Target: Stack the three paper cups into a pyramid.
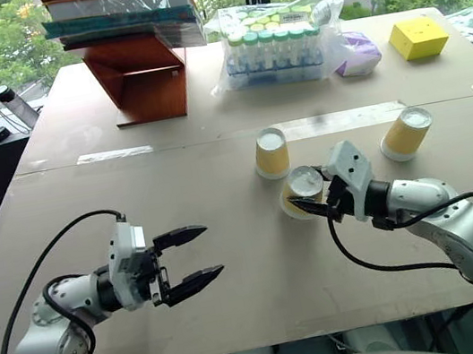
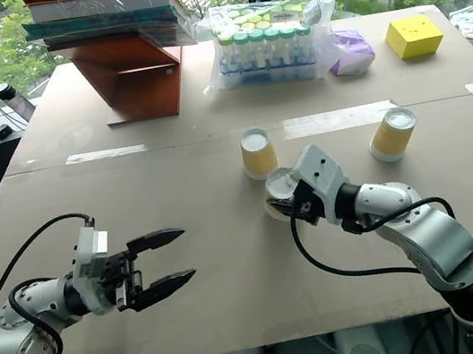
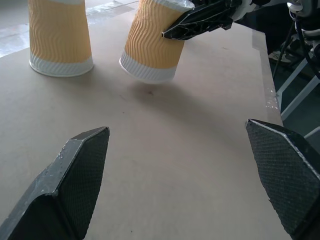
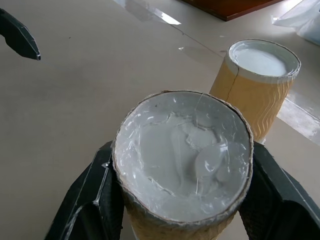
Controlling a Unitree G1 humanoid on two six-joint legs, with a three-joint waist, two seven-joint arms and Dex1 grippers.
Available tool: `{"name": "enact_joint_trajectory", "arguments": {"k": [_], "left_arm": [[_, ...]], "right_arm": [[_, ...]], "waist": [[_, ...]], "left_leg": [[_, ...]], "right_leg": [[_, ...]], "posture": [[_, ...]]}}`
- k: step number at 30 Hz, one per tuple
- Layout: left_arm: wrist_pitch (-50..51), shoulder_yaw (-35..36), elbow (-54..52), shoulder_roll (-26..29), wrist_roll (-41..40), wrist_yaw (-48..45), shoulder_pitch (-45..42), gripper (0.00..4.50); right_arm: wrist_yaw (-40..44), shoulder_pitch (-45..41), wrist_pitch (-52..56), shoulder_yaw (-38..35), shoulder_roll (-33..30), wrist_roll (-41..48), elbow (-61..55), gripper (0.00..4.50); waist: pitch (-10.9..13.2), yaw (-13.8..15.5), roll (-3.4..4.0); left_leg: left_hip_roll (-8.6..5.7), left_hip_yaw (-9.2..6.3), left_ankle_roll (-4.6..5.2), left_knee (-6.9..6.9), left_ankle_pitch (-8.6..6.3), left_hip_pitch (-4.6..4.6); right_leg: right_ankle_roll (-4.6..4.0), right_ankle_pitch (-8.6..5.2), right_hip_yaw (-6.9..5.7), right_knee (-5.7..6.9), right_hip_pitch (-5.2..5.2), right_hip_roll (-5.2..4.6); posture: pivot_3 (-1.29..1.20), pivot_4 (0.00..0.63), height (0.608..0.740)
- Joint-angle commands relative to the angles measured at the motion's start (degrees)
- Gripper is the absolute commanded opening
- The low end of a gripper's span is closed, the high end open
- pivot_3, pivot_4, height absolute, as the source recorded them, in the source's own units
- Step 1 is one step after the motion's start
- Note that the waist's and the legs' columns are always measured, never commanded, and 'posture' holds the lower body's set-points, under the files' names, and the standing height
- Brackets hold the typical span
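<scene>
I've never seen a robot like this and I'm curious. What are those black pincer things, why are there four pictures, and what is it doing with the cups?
The pincers are the robot's hands, called grippers. Two pictures come from cameras in its head, looking down at the table. The other two come from little cameras on its wrists. The right gripper is shut on one upside-down paper cup, lifted and tilted off the table. A second cup stands just beside it, and a third cup stands farther to the right. The left gripper is open and holds nothing. At the back are a bag of tubes, a yellow box and a wooden stand.
</scene>
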Motion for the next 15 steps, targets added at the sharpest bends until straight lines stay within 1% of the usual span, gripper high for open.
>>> {"name": "enact_joint_trajectory", "arguments": {"k": [1, 11, 15], "left_arm": [[-0.21, 2.03, -2.54, 0.43, -1.16, 0.1, 1.06, 4.5], [0.25, 1.08, -3.24, -0.02, -1.26, 0.88, 0.52, 4.5], [-0.14, 1.08, -2.24, -0.12, -0.98, 0.45, 0.17, 4.5]], "right_arm": [[1.24, -0.5, 1.77, -1.58, -1.51, 0.93, -2.55, 2.19], [1.05, 1.78, 3.75, -1.34, -2.21, 0.81, -3.04, 2.19], [-0.06, 3.64, 4.4, -2.71, -1.84, 1.29, -4.3, 2.19]], "waist": [[0.0, -0.02, 0.01], [0.0, -0.02, 0.0], [0.0, -0.02, 0.0]], "left_leg": [[0.01, -0.02, 0.0, -0.01, 0.0, 0.01], [0.01, -0.01, 0.0, 0.0, 0.0, 0.03], [0.0, -0.01, 0.0, 0.0, 0.0, 0.04]], "right_leg": [[0.0, 0.0, -0.02, 0.02, 0.0, 0.01], [0.0, 0.0, -0.02, 0.08, 0.0, 0.03], [0.0, 0.0, -0.02, 0.08, 0.0, 0.03]], "posture": [[0.0, 0.15, 0.74], [0.0, 0.15, 0.74], [0.0, 0.15, 0.74]]}}
